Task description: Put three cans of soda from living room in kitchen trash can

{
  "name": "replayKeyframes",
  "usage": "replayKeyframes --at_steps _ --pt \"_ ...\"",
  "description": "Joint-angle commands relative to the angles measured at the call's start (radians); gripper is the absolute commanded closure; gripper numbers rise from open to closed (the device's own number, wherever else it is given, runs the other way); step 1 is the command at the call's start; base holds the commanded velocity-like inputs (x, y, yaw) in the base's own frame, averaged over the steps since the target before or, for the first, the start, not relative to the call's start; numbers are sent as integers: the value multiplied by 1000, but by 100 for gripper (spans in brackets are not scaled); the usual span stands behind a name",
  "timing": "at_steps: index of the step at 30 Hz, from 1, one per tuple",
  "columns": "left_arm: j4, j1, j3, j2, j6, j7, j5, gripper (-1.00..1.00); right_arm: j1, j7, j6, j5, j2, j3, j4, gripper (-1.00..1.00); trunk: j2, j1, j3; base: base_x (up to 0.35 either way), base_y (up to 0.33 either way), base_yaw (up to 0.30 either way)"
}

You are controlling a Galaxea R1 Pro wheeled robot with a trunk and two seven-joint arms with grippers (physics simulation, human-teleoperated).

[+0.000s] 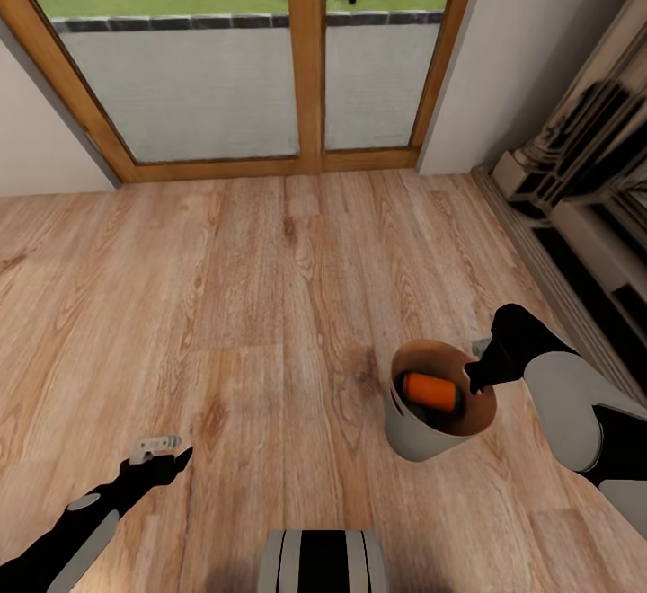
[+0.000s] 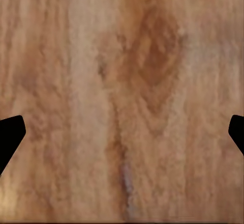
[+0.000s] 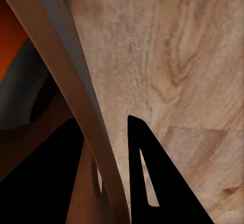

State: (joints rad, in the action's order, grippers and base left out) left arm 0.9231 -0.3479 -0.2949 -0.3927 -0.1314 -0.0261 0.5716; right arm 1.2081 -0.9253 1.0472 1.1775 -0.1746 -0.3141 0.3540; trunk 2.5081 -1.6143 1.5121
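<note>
Head view: bin carried by its rim, living room

Right gripper is pinched shut on the tash can rim, one finger outside the wall and one inside. Probably this is so the can of soda lying inside travels with it. That can sits just beside the gripper. Left gripper is spread wide and empty over the wood floor, well back from the glass doors.

We can read no text, label, brand or number anywhere here. The can of soda shows us only plain orange, without lettering.
</note>
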Motion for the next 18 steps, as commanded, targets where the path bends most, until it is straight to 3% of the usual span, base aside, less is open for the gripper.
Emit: replayKeyframes --at_steps 1,12,13,18 --pt "-3 -1 -1 2 0 0 0 -100 -5 0 0 20 15 -10 1 100 0 -1 0 0 0 0" --pt "-9 -1 -1 4 1 0 1 -100 -5 0 0 20 14 -11 2 100 0 -1 0 0 0 0" --pt "-9 -1 -1 4 1 0 1 -100 -5 0 0 20 14 -11 2 -100 0 -1 0 0 0 0" --pt "-10 -1 -1 4 16 0 -1 -100 -5 1 0 20 13 -11 2 -100 0 -1 0 0 0 0"
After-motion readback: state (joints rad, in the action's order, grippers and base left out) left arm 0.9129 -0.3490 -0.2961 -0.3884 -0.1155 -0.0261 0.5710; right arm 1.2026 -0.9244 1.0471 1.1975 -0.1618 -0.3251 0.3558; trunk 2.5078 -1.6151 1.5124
